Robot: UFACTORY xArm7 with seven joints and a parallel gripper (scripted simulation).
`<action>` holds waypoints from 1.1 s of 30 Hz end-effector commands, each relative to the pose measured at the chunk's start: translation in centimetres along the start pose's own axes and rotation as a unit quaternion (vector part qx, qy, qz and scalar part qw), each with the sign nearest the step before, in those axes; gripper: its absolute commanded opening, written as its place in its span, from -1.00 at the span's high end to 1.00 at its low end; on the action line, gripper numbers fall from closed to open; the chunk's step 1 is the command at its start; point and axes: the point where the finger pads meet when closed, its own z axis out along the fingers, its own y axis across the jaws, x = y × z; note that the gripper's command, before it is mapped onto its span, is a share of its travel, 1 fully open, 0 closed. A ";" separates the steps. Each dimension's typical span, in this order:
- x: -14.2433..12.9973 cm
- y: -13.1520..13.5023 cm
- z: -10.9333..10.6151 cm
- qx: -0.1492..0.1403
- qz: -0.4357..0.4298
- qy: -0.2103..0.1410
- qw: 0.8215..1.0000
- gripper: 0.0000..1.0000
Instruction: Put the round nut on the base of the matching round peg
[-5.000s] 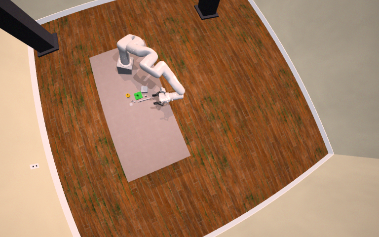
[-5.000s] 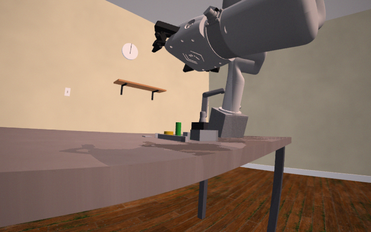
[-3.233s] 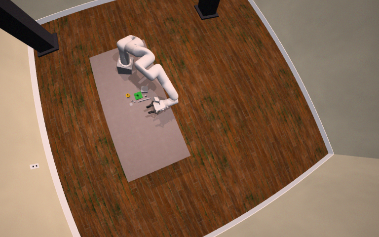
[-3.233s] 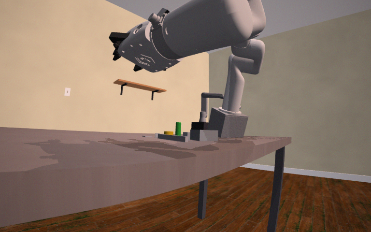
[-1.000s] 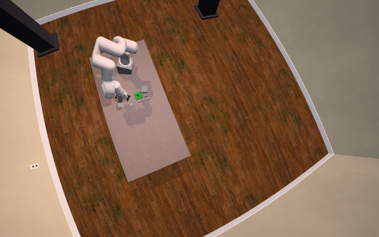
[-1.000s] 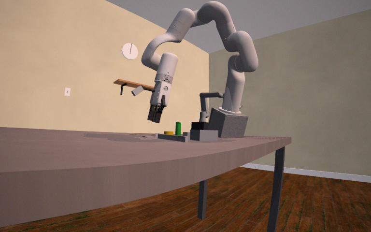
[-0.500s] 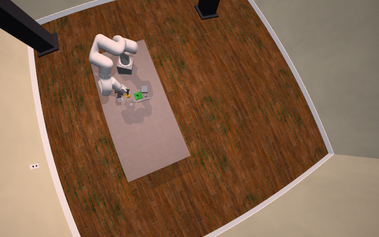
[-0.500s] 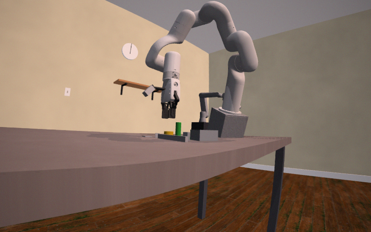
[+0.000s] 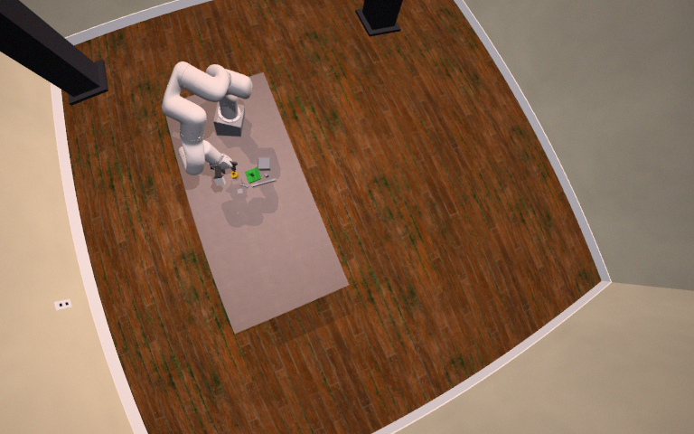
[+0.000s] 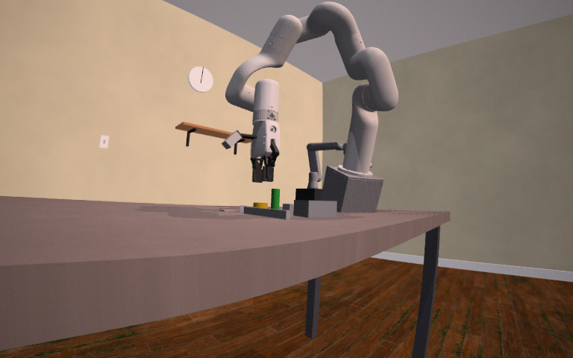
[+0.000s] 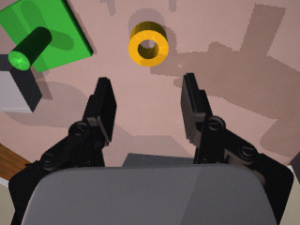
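Approach step: gripper (image 11: 149, 108) is held partly open and empty above the table (image 10: 126, 236). Round nut (image 11: 148, 44) lies just ahead, beside the green peg (image 11: 28, 51) (untouched). Descent around the nut is needed next.

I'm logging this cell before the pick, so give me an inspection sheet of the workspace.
Surface: brown table, carrying everything listed below.
Job's things: yellow nut lying flat on the table, untouched; green peg upright on its green base, apart from the nut.
Clutter: grey blocks and small grey pieces near the base.
End effector: end effector open, holding nothing, above the table, the nut just ahead of its fingers.
Cables: nothing seen.
Surroundings: wood floor, wall clock, wall shelf.
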 end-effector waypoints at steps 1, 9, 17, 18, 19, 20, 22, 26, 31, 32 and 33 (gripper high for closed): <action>0.1 0.1 -0.1 -0.001 0.000 0.001 1.000 -0.20; 0.1 0.1 0.2 -0.001 0.000 0.001 1.000 -0.20; 0.3 0.2 2.6 -0.001 -0.001 0.002 1.000 -0.20; 0.3 0.2 3.0 -0.001 -0.001 0.002 1.000 -0.20; 0.3 0.2 3.0 -0.001 -0.001 0.002 1.000 -0.20; 0.3 0.2 3.0 -0.001 -0.001 0.002 1.000 -0.20; 0.4 0.2 3.9 -0.001 -0.002 0.003 1.000 -0.20; 0.4 0.2 5.5 -0.001 -0.001 0.002 1.000 -0.20; 0.3 0.1 7.1 -0.001 0.000 0.002 1.000 -0.20; 0.3 0.1 7.3 0.000 0.000 0.002 1.000 -0.20; 0.3 0.1 7.5 0.000 0.000 0.002 1.000 -0.20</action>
